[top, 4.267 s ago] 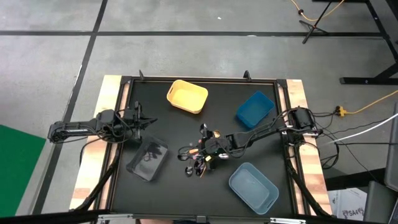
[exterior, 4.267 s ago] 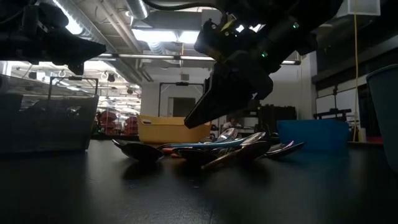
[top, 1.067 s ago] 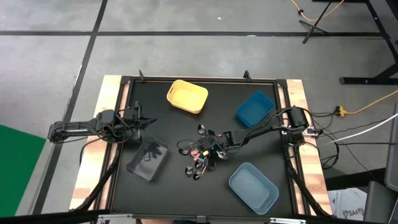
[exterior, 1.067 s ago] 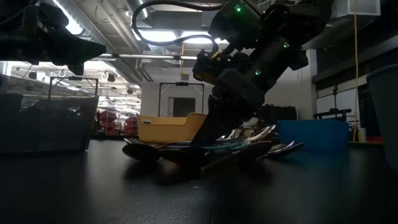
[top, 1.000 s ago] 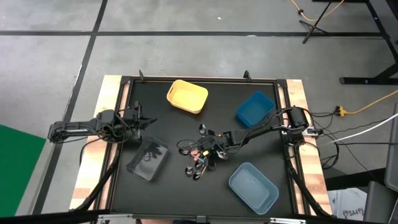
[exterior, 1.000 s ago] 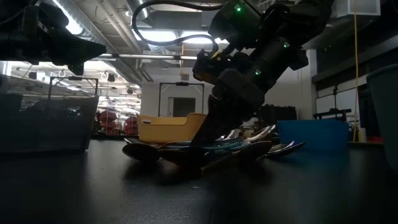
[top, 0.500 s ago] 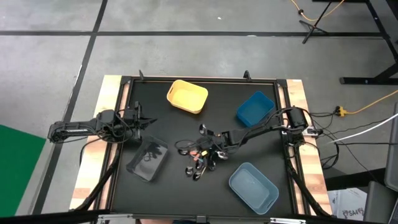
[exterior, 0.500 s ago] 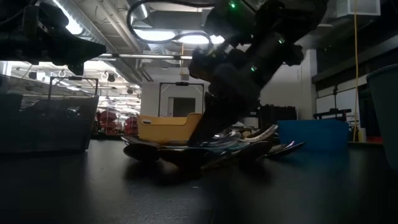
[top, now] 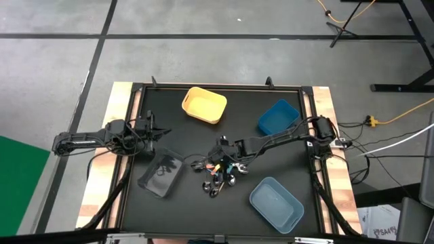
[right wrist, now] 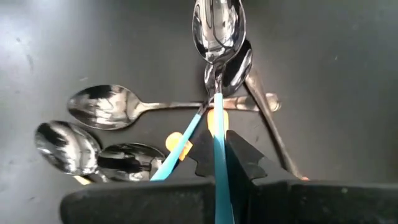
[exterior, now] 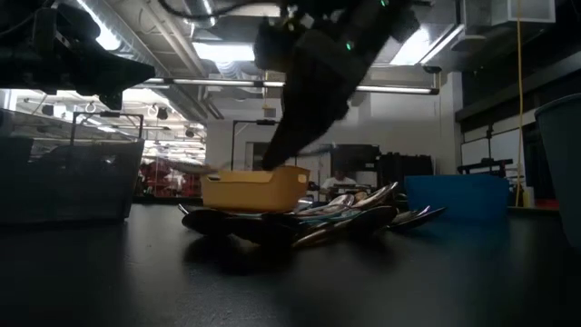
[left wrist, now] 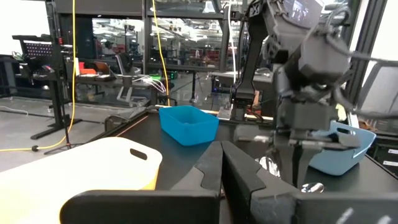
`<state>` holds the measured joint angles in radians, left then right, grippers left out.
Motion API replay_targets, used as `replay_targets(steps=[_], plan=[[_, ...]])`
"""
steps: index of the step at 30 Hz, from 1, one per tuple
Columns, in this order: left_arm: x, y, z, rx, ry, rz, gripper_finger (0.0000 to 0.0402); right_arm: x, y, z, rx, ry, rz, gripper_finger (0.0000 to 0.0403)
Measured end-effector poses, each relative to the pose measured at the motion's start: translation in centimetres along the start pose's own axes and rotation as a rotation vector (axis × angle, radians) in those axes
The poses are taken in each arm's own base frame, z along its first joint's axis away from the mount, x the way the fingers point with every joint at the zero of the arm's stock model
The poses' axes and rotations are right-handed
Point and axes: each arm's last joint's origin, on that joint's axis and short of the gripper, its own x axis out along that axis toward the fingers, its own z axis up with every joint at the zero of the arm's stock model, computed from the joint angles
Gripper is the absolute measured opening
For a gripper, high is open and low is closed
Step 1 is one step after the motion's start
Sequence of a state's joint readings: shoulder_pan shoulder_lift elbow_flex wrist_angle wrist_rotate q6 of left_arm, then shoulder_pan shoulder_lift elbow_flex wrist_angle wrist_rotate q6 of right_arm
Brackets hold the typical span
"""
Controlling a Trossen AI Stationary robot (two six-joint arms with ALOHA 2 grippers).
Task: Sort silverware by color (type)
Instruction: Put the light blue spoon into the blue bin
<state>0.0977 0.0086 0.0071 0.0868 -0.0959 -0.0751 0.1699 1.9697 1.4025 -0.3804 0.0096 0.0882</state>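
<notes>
Only dark utensils (top: 165,169) in clear bin (top: 152,181)

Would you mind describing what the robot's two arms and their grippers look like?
Both arms are dark and slender, made of jointed segments, with black cables looping along them. The right arm shows small green indicator lights in the low view. The right gripper has two flat black fingers with notched, saw-toothed outer edges. The left gripper has two plain, dark, tapering fingers.
</notes>
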Motion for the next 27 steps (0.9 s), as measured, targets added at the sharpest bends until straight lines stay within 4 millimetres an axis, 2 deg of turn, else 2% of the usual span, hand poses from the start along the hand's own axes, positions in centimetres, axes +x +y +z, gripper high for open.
replay_targets(steps=[7, 12, 19, 27], plan=[[0.0, 0.0, 0.0, 0.0, 0.0, 0.0, 0.0, -2.9, 0.1, 1.6, -0.1, 0.107, -0.003, 0.0001], [0.0, 0.0, 0.0, 0.0, 0.003, 0.0, 0.0, -7.0, -0.1, 1.4, -0.145, 0.142, -0.05, 0.0001], [0.0, 0.0, 0.0, 0.0, 0.003, 0.013, 0.0, -13.2, -1.6, -1.5, -0.149, 0.241, -0.174, 0.0001], [0.0, 0.2, 0.0, 0.0, 0.0, 0.053, 0.0, -17.8, -5.7, -6.9, -0.136, 0.282, -0.232, 0.0001]])
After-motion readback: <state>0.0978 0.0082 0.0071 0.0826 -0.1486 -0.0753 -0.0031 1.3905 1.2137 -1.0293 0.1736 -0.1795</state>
